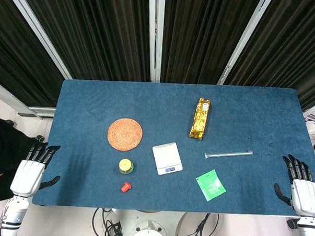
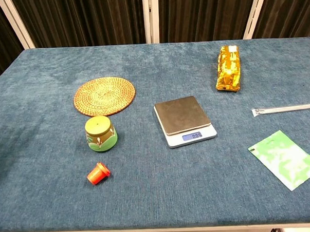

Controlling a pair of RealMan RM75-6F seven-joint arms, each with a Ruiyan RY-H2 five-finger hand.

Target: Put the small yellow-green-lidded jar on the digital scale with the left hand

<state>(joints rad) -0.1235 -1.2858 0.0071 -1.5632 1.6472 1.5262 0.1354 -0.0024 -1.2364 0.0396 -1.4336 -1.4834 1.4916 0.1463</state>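
Note:
The small jar with a yellow-green lid (image 1: 126, 166) (image 2: 100, 133) stands upright on the blue table, just left of the digital scale (image 1: 167, 158) (image 2: 184, 120), whose plate is bare. My left hand (image 1: 30, 171) hangs off the table's left front corner, fingers spread, holding nothing, well left of the jar. My right hand (image 1: 301, 188) sits at the right front corner, fingers apart and empty. Neither hand shows in the chest view.
A round woven coaster (image 1: 125, 133) (image 2: 104, 96) lies behind the jar. A small red cap (image 1: 125, 187) (image 2: 98, 173) lies in front of it. A gold packet (image 1: 200, 118) (image 2: 228, 68), a thin straw-like stick (image 1: 228, 153) (image 2: 286, 109) and a green sachet (image 1: 211, 184) (image 2: 285, 158) lie right of the scale.

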